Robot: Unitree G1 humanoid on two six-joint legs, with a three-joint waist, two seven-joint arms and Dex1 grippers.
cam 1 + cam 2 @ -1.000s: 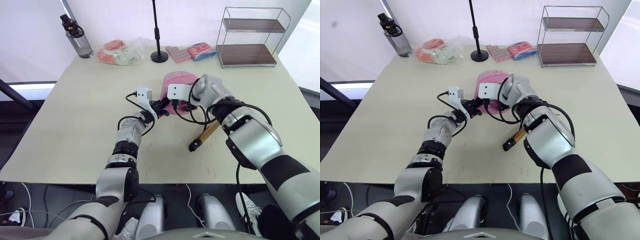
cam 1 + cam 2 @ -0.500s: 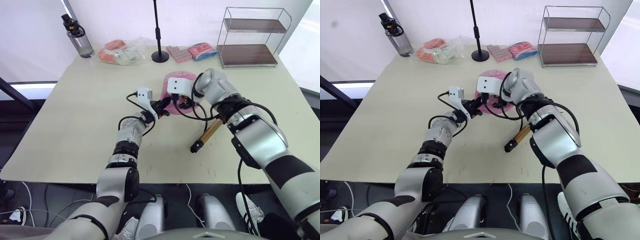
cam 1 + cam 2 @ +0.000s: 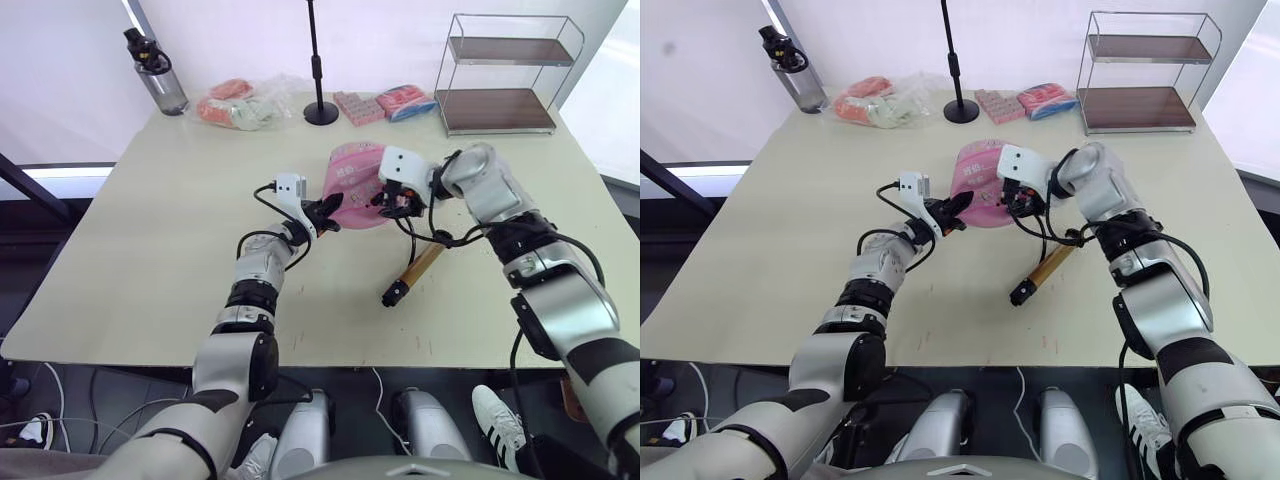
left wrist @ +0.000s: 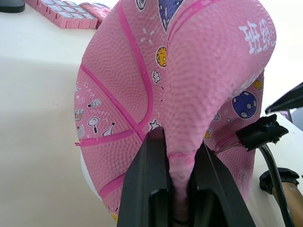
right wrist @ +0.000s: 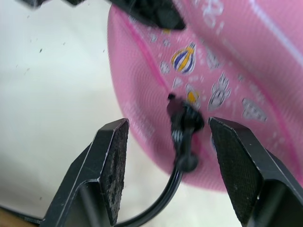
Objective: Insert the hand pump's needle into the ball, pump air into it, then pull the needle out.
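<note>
The pink ball (image 3: 352, 183), saggy and printed with small pictures, lies mid-table. My left gripper (image 4: 179, 142) is shut on a fold of its skin at its left side (image 3: 325, 211). The hand pump (image 3: 420, 264) lies on the table to the ball's right, and its black hose (image 3: 440, 238) loops up to the ball. The needle's black fitting (image 5: 184, 122) rests with its tip against the ball; a thin pin (image 4: 223, 149) shows between fitting and skin. My right gripper (image 5: 166, 125) is open around the fitting at the ball's right side (image 3: 390, 200), its pads (image 5: 115, 156) apart from it.
Along the table's far edge stand a water bottle (image 3: 155, 75), a plastic bag of orange items (image 3: 240, 103), a black stand pole on a round base (image 3: 320, 113), pink packets (image 3: 357, 107) and a wire shelf (image 3: 505, 75).
My right arm has swung out to the right, and its gripper has drawn back from the ball's middle to its right side. The left gripper keeps its hold.
</note>
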